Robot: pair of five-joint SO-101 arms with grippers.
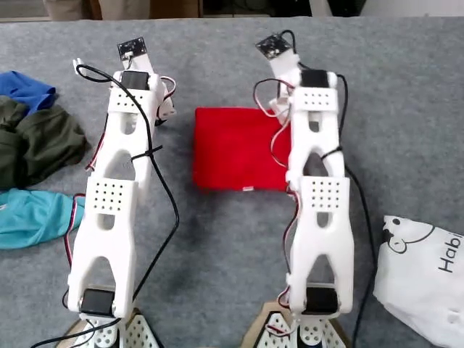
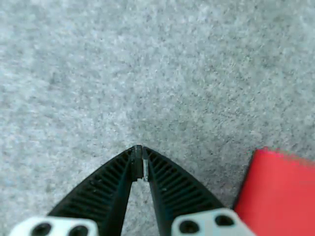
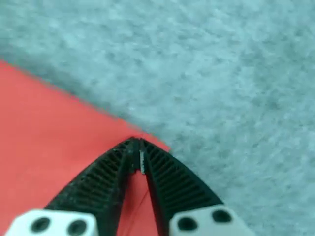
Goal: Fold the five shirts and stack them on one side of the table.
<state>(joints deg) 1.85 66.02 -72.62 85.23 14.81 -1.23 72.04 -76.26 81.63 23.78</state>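
The folded red shirt [image 1: 232, 148] lies on the counter [image 1: 406, 87] between the two arms, its slightly longer side running arm to arm. The right gripper [image 3: 136, 155], jaws closed and empty, sits over the shirt's corner and is nearer; the left gripper [image 2: 139, 162], jaws likewise closed on nothing, hangs just beside the shirt's edge

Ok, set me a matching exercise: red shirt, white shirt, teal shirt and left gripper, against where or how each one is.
Things
1. red shirt
2. white shirt
3. teal shirt
4. left gripper

Places or states
A. crumpled, outside the left arm
B. outside the right arm, near its base
C. folded flat, between the arms
D. shut, above bare table

Pairs: 1-C, 2-B, 3-A, 4-D
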